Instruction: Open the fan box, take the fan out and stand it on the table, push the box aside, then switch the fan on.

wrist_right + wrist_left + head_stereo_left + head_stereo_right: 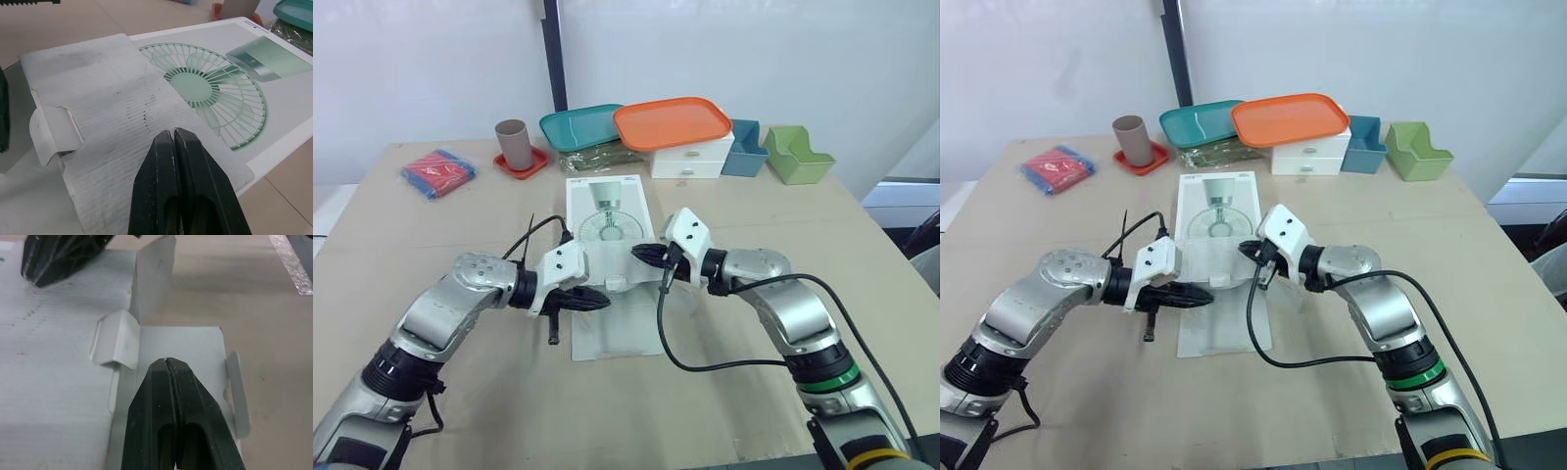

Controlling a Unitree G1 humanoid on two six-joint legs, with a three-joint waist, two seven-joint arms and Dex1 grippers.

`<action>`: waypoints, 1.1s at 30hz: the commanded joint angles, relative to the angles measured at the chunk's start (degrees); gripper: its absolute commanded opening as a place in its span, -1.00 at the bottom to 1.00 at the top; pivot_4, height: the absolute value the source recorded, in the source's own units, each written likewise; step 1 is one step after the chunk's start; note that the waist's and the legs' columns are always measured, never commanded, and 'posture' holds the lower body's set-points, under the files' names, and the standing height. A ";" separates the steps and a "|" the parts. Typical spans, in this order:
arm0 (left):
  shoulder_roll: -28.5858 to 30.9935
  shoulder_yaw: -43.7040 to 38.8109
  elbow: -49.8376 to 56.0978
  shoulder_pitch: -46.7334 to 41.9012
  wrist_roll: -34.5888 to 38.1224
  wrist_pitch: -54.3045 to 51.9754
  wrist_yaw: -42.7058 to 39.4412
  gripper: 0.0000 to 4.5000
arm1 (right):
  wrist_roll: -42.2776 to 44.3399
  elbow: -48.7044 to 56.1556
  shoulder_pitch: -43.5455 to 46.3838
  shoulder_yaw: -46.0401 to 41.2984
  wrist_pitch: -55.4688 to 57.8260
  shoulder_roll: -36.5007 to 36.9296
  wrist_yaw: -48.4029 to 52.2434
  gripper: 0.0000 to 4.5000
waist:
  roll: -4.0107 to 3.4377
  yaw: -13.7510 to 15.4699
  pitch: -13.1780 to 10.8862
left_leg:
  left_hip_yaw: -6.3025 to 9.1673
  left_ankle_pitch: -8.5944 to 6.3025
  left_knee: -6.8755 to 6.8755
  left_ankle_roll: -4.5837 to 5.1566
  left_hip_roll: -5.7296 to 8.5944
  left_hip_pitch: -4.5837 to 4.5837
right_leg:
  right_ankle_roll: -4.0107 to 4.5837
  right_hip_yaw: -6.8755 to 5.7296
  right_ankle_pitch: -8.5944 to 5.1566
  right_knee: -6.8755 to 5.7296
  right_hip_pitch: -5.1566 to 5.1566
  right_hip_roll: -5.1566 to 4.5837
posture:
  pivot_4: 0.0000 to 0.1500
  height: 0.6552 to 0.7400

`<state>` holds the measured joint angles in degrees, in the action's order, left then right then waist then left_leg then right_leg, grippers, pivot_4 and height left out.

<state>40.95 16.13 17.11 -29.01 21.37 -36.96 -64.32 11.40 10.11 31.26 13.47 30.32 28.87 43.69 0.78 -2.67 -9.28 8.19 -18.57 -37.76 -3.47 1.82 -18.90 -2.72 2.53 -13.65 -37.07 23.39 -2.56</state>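
Fan box (pixel 607 211) lies flat mid-table, its flap folded open toward the near side, on a pale wooden table (pixel 440 245) before a white wall (pixel 431 59). Left gripper (pixel 599 301) and right gripper (pixel 641 255) are at the flap, both pinched closed and empty.

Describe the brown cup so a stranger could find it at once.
At the far edge of the pale wooden table, look left of the teal plastic tray. The brown cylindrical cup stands upright on a red square coaster, the only round item.

Looks like a robot lab: blank white wall (pixel 754 49), a wooden tabletop (pixel 411 225) staged with an orange tray (pixel 672 122), green bin (pixel 797 154) and white drawers (pixel 690 159).
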 commanded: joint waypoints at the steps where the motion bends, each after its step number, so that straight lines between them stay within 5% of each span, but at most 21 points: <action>1: 2.39 -1.64 2.72 0.27 1.76 -1.37 -1.99 -1.00 | -0.41 0.97 -0.86 0.06 0.90 0.09 0.00 -0.96 | 0.00 0.01 0.00 | 0.00 0.00 0.00 0.00 0.00 0.00 | 0.00 0.00 0.00 0.00 0.00 0.00 | 1.00 1.00; 11: 12.35 -5.89 3.60 5.86 2.93 -2.61 -4.55 -1.00 | -0.40 0.71 -0.94 0.11 0.68 0.14 0.31 -0.96 | -0.02 -0.03 -0.01 | -0.03 -0.04 0.01 0.08 -0.06 0.01 | 0.01 0.04 0.00 0.02 0.01 0.09 | 1.00 1.00; 33: -0.61 -14.82 -4.63 9.74 0.92 0.78 15.33 -1.00 | -0.36 0.82 -0.96 0.11 0.52 0.81 1.04 -0.96 | -0.01 0.07 -0.01 | -0.03 -0.04 0.00 0.07 -0.07 0.01 | 0.01 0.04 0.00 0.02 0.02 0.04 | 1.00 1.00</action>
<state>40.46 2.87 12.21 -19.04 22.41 -37.34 -49.96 11.43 10.50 31.07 13.45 30.40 29.12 43.97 0.77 -2.60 -9.28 8.16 -18.61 -37.76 -3.41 1.75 -18.89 -2.71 2.57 -13.65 -37.05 23.41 -2.52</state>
